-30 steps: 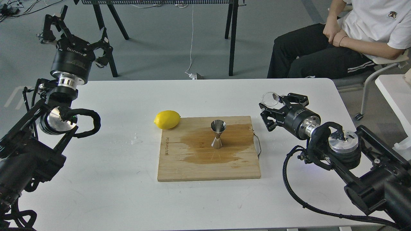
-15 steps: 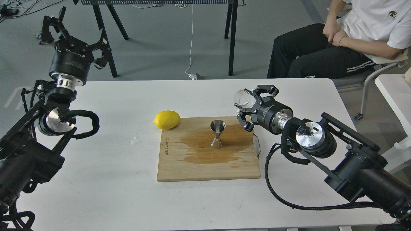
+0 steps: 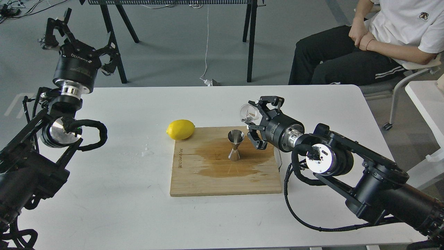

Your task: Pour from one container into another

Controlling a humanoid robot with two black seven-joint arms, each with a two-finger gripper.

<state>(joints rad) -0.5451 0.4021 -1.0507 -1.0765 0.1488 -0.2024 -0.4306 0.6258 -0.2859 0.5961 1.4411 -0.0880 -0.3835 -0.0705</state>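
Observation:
A shiny steel hourglass jigger (image 3: 235, 145) stands upright on the wooden board (image 3: 225, 180), in the middle of a wet stain. My right gripper (image 3: 252, 120) is shut on the tiny clear cup (image 3: 248, 113), which it holds tilted on its side just right of and slightly above the jigger's mouth. The cup and jigger are apart. My left gripper (image 3: 78, 33) is raised beyond the table's far left corner, fingers spread open and holding nothing.
A lemon (image 3: 180, 129) lies at the board's far left corner. A small water spill (image 3: 147, 151) marks the white table (image 3: 104, 201) left of the board. A seated person (image 3: 378, 41) is at the back right, and black trestle legs (image 3: 250, 38) stand behind.
My right arm has carried the clear cup leftward from the table's right side to just beside the jigger, and raised it slightly. The left arm has barely moved.

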